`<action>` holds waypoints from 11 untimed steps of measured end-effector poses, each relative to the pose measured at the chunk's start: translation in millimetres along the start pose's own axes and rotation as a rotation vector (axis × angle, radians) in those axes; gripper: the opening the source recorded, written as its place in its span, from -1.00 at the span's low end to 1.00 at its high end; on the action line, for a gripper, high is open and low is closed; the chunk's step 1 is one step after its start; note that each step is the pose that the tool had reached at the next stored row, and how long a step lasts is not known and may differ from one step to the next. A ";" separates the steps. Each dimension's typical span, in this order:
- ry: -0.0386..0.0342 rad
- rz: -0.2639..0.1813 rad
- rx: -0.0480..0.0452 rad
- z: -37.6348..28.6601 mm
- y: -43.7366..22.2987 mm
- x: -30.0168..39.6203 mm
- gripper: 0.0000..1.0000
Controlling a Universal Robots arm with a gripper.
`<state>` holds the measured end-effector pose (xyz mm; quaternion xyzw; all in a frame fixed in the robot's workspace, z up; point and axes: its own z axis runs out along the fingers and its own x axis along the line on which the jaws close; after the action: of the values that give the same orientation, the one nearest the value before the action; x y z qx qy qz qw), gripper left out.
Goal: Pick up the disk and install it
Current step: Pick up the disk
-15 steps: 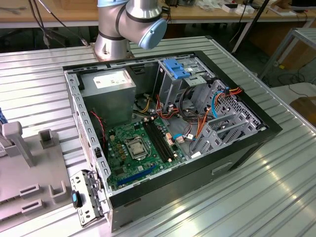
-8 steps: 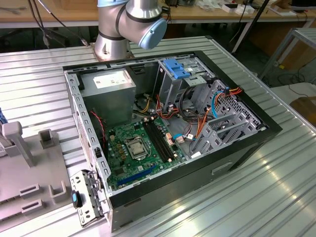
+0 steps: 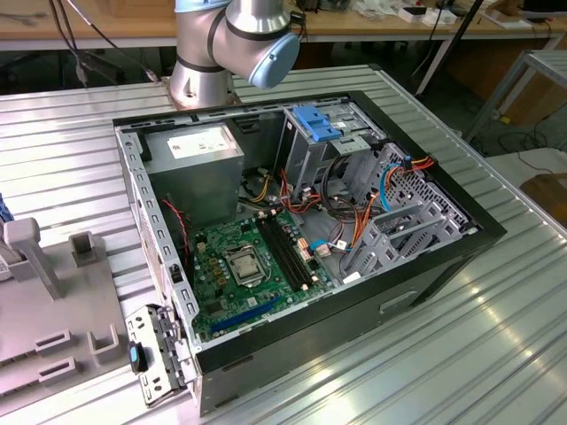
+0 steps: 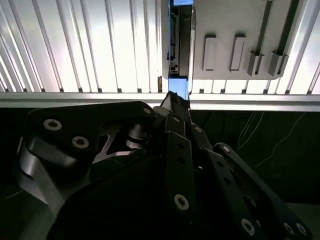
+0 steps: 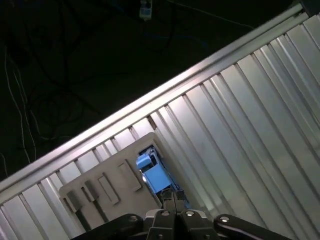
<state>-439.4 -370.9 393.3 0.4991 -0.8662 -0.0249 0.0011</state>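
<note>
Starting at the exterior view's left: a grey fixture [image 3: 53, 292] with slots and posts lies on the ribbed table [image 3: 496, 354]. Move to the middle and there's the open case [image 3: 354, 323], lying on its side. Inside it, the power supply [image 3: 199, 150] sits at the far left corner, with the green motherboard [image 3: 239, 266] nearer. A light-blue bracket [image 3: 323, 119] tops the drive cage at the far side, and orange and red cables [image 3: 372, 208] tangle just to its right. The arm [image 3: 226, 44] rises just behind the case, at the table's far side.

Now the wrist cameras, and here's the action! In both wrist views the gripper [image 4: 175, 102] [image 5: 172, 199] hangs at the fixture, close by the table's edge rail. The disk [image 4: 178, 86] [image 5: 156, 176] stands on edge, tight against the fixture's side, with its blue frame showing. The fingers are pulled in together, tips above the disk's blue end. They aren't clamped on it. The disk sits at the fixture, not in the case.
</note>
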 end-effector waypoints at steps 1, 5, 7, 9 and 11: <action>0.0012 -0.026 -0.0006 0.0 0.1 0.0 -0.79; 0.0045 -0.095 -0.0021 0.0 0.2 0.1 -0.79; 0.0066 -0.139 -0.0029 0.0 0.3 0.2 -0.79; 0.0082 -0.176 -0.0037 0.0 0.4 0.2 -0.79; 0.0104 -0.221 -0.0047 0.0 0.5 0.3 -0.79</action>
<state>-440.0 -370.9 393.3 0.5918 -0.8057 -0.0243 0.0040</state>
